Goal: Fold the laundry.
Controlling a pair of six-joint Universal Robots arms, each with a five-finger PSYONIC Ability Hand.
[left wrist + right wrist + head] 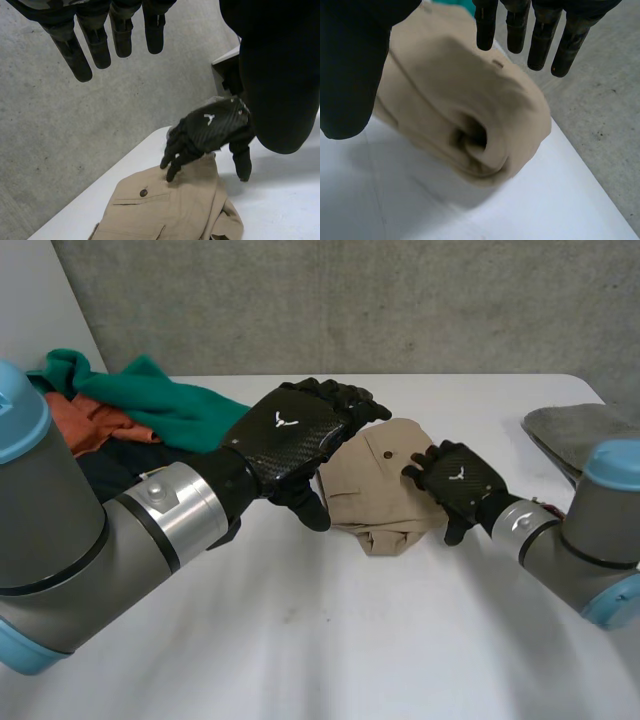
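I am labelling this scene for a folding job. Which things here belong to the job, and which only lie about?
Job: beige garment, folded, mid-table; right hand, fingertips on its edge; left hand, open above it; green cloth and orange cloth, piled unfolded.
Lying about: grey flat item by the right arm; white table.

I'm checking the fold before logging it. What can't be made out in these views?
The tan garment: in the head view the left hand hides its left part.
The laundry pile: head view, the left arm covers its near side.
The grey cloth: head view, cut off by the edge and partly behind the right arm.
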